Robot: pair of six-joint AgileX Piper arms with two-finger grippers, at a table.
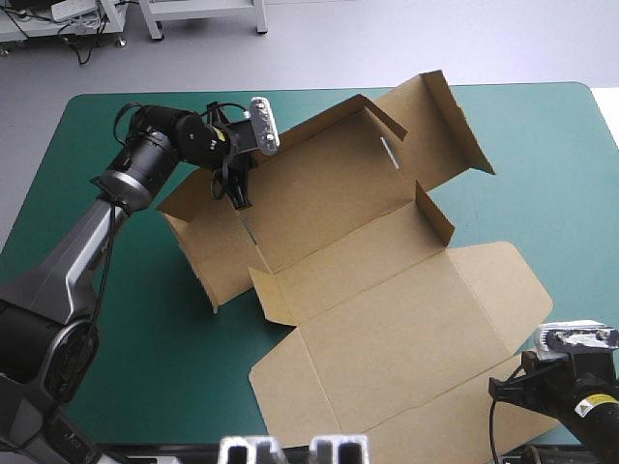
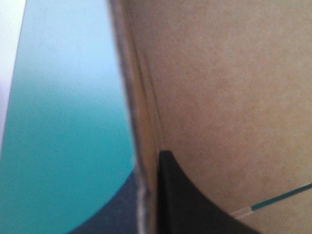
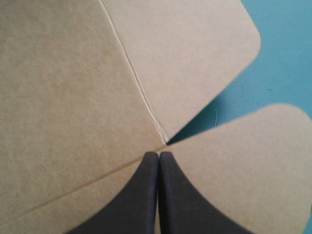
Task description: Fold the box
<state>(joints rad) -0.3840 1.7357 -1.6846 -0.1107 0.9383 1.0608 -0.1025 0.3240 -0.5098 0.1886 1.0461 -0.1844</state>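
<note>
1. We see the brown box lying partly formed across the middle of the tabletop. It runs from near the far edge toward the near right corner.
2. Its far half has walls and flaps standing up at angles. Its near half, the lid, lies flat on the teal-green cover.
3. The lid's near edge is cut off at the bottom of the high view, so we cannot trace where it ends.
4. The left gripper is at the raised wall on the box's left side. Its fingertips are hard to make out from above.
5. In the left wrist view, the left gripper is clamped on that wall. One black finger lies on the inner face and a dark shape on the outer, with the board's edge between them.
6. That view is filled by the box and the cover. A thin slit in the board shows teal-green through it.
7. The right gripper sits at the lid's near right corner, its arm largely cut off from above.
8. In the right wrist view, the right gripper has its fingers pressed together in one point. They sit over the box where a crease meets a notch between two rounded flaps.
9. Bare cover shows beyond those flaps.
10. Wide open cover lies at the near left corner, along the left edge and by the far right corner.
</note>
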